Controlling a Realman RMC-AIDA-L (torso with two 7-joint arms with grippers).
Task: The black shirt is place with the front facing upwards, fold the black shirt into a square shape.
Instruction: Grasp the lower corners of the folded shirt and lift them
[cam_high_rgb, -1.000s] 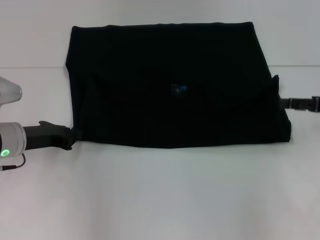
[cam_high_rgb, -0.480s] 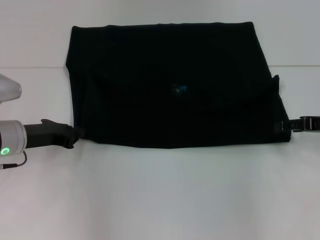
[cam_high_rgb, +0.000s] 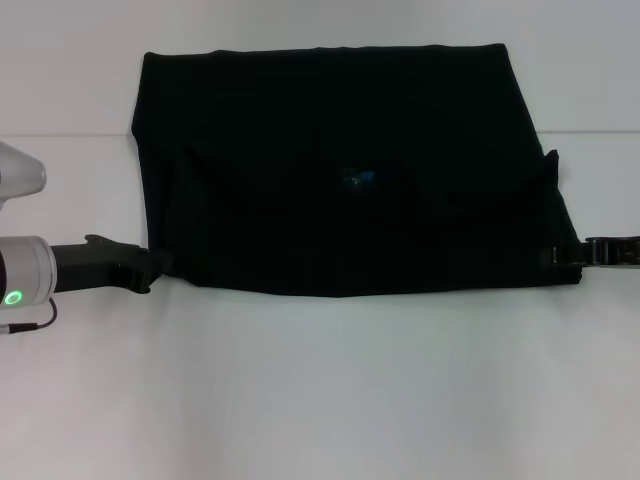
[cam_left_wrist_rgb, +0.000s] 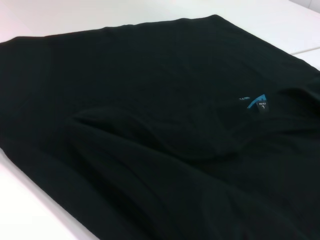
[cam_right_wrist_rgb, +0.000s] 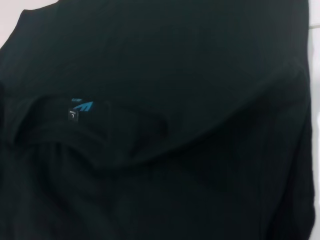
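1. Head view: the black shirt (cam_high_rgb: 345, 165) lies flat on the white table (cam_high_rgb: 320, 400) as a wide rectangle, already partly folded. The left end effector (cam_high_rgb: 152, 268) sits at its near left corner and the right end effector (cam_high_rgb: 568, 254) at its near right corner, probably so that the near edge can be lifted evenly for another fold. Whether either has hold of the cloth, I cannot tell.
2. Left wrist view: only the shirt and its blue neck label (cam_left_wrist_rgb: 259, 102); no fingers show.
3. Right wrist view: dark cloth fills the frame, folds curving round the label; no fingers show.
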